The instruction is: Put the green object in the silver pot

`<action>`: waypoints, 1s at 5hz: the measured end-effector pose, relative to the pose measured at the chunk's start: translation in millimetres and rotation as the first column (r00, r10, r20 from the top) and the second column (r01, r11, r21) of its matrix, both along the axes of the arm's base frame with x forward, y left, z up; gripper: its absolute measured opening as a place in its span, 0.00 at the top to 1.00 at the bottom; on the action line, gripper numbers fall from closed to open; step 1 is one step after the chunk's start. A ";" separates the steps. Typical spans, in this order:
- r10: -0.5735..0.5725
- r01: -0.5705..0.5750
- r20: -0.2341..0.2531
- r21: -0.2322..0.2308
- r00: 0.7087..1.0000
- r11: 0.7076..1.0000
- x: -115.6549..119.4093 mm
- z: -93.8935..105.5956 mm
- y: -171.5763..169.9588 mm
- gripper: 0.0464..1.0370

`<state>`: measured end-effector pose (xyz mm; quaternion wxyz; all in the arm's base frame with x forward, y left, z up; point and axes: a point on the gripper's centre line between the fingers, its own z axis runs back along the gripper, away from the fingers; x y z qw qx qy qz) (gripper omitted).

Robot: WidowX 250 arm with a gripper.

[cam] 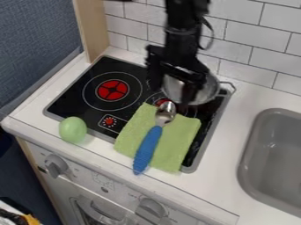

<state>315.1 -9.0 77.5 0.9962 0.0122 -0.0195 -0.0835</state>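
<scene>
Where the gripper (172,93) hangs, the pot (207,93) is part-hidden.

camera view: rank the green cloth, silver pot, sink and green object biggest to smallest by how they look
1. Sink, even cut off by the view's edge
2. Green cloth, partly under the spoon
3. Silver pot, partly hidden
4. Green object, clearly smallest

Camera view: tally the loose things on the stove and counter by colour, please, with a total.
Green: 2 (rounded object, cloth)
Silver: 1 (pot)
Blue-handled with a silver head: 1 (spoon)
Total: 4
</scene>
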 end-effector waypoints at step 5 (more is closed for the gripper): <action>0.180 -0.178 -0.079 0.040 0.980 0.983 -81.6 -36.2 124.8 0.04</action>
